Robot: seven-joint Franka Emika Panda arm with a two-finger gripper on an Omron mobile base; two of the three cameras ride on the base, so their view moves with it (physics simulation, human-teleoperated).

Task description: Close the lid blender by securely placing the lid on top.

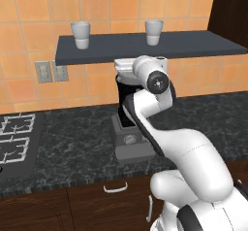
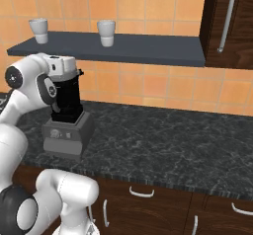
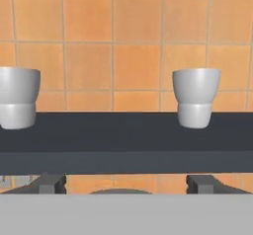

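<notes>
The blender [image 1: 127, 139] stands on the dark counter under the shelf, its black jar [image 2: 66, 99] on a boxy grey base with a front dial. My gripper [image 3: 126, 184] sits level right over the jar's mouth and points at the tiled wall. Its fingertips [image 3: 49, 183] are spread wide with open air between them, so it is open. In the base views the hand [image 1: 125, 66] [image 2: 64, 65] covers the jar top. A low grey curved edge [image 3: 118, 191] shows between the fingertips. I cannot tell whether it is the lid, which the hand otherwise hides.
A dark shelf [image 1: 145, 48] runs just above the hand and carries two white cups [image 3: 196, 97] [image 3: 17, 100]. A stove [image 1: 14, 138] lies on the left of the counter. A tall cabinet [image 2: 230, 21] hangs to the right. Drawers with handles [image 2: 141, 193] sit below the counter.
</notes>
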